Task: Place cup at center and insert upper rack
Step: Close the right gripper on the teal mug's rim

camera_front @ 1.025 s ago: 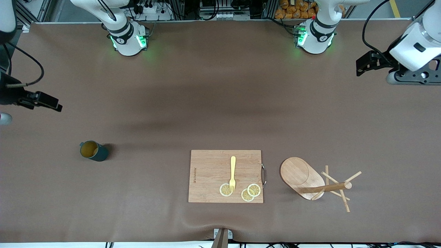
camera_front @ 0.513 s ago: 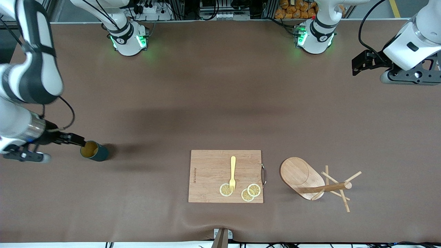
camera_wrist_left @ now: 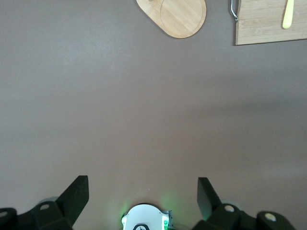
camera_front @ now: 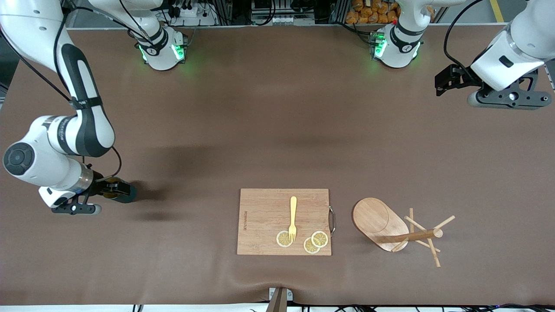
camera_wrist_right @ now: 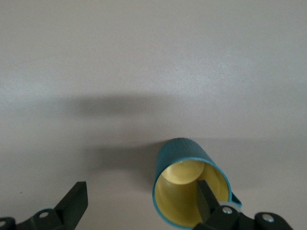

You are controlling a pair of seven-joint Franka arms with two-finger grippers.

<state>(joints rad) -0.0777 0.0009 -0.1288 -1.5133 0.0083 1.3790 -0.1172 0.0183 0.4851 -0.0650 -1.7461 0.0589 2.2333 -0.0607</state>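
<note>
The dark teal cup (camera_front: 128, 193) sits on the brown table toward the right arm's end; its yellowish inside (camera_wrist_right: 184, 191) faces the right wrist camera. My right gripper (camera_front: 113, 188) is open at the cup: one finger (camera_wrist_right: 207, 197) is above the cup's mouth, the other (camera_wrist_right: 76, 197) is well outside it, and the midpoint (camera_wrist_right: 141, 191) lies beside the rim. The upper rack (camera_front: 392, 229), a wooden mug tree, stands upright toward the left arm's end; its oval base (camera_wrist_left: 175, 17) shows in the left wrist view. My left gripper (camera_front: 446, 80) (camera_wrist_left: 143, 184) is open and empty, high above the table.
A rectangular wooden cutting board (camera_front: 264, 216) (camera_wrist_left: 266, 24) lies between cup and rack, nearer to the front camera. It carries a yellow fork (camera_front: 293, 216) and three lemon slices (camera_front: 284, 238). The arm bases (camera_front: 161, 50) (camera_front: 395, 47) stand at the table's back edge.
My right arm has swung down and in to the cup, and one finger now is above its mouth. My left gripper has drifted slightly. The cup, board and rack have not moved.
</note>
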